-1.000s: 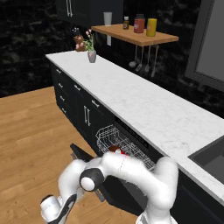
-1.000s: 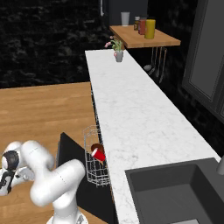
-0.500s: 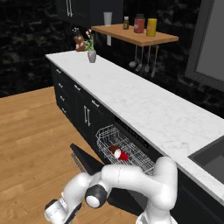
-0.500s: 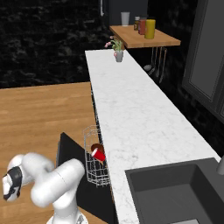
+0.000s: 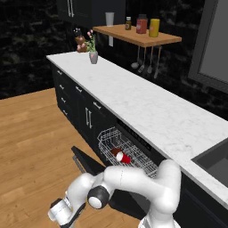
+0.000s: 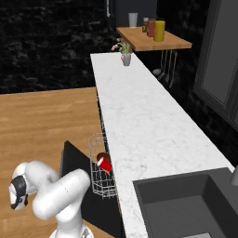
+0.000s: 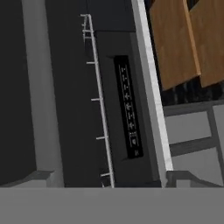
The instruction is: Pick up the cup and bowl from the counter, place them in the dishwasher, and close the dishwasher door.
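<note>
The arm (image 5: 142, 185) is built of glossy white rounded links, thick and tubular, with dark grey disc joints (image 5: 99, 197); its wrist end looks pale grey, possibly shadowed.

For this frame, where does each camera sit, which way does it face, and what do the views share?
Left base view: behind-left of the arm, facing along the counter; white arm lower right.
Right base view: behind-right, over the counter; arm lower left.
Hand view: on the hand, close to the dishwasher front.
Both base views share the cup in the rack and the lowered dishwasher door.
</note>
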You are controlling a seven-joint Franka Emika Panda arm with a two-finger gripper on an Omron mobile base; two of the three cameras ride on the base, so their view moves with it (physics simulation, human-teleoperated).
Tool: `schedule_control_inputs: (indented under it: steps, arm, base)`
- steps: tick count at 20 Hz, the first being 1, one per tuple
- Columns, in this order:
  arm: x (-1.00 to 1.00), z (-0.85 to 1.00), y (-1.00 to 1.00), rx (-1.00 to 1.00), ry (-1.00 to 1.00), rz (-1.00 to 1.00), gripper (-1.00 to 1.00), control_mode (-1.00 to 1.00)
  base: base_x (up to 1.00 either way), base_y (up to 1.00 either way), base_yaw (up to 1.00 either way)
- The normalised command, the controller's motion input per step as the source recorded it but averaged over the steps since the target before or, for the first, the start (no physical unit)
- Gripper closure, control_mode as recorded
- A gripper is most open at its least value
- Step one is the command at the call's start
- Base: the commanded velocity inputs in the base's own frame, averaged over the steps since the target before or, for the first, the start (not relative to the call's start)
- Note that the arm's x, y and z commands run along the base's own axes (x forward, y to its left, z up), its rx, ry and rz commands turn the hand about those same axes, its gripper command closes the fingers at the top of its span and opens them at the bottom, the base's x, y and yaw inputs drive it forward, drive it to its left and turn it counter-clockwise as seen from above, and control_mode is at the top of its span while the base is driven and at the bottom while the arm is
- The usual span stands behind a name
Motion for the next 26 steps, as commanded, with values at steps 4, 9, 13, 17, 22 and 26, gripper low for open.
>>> schedule_control_inputs:
  steps: [4,9,13,17,22,26]
  arm:
    - [0.25,-0.54,0.00,0.00,0.10,0.00,-1.00,-1.00]
    - [0.19,-0.54,0.00,0.00,0.06,0.00,-1.00,-1.00]
    - [0.22,-0.44,0.00,0.00,0.00,-0.01,-1.00,-1.00]
    - [0.16,-0.30,-0.12,-0.05,0.00,-0.04,-1.00,-1.00]
    - [0.17,-0.09,-0.37,-0.14,-0.05,-0.10,-1.00,-1.00]
    - [0.18,0.01,-0.55,-0.21,-0.12,-0.15,-1.00,-1.00]
  base:
    - [0.00,0.00,0.00]
    - [0.00,0.00,0.00]
    - [0.00,0.00,0.00]
    - [0.00,0.00,0.00]
    - [0.00,0.00,0.00]
    - [0.00,0.00,0.00]
